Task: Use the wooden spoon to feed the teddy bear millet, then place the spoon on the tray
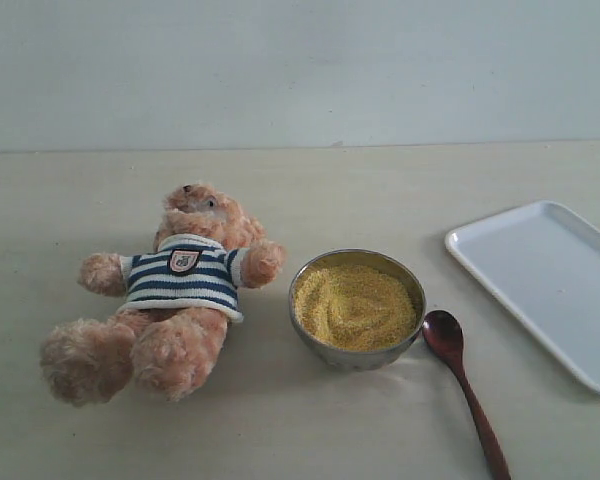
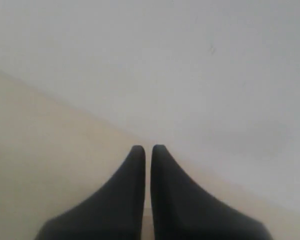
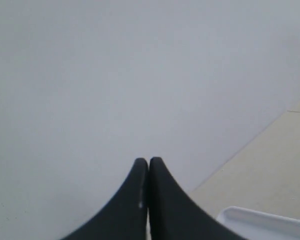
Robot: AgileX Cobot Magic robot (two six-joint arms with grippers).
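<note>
Lying on back at left of exterior frame: teddy bear (image 1: 180, 290). You've got millet (image 1: 355, 305) heaped in metal bowl (image 1: 352, 358) at ctr, near bear's arm. Wooden spoon (image 1: 462, 375) on table (image 1: 310, 200) just right of bowl, handle toward lower edge. Tray (image 1: 550, 275) at right edge. Your left gripper (image 2: 148, 148) & right gripper (image 3: 148, 161): fingers closed together.

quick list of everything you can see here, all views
teddy bear: 1, light brown, striped navy-and-white shirt, lying on the table, left in the exterior view
metal bowl: 1, silver, centre, beside the bear
millet: 1 heap, yellow, in the bowl
wooden spoon: 1, dark reddish brown, right of the bowl
tray: 1, white, far right
table: 1, beige
left gripper: 1, black, shut, empty
right gripper: 1, black, shut, empty
</note>
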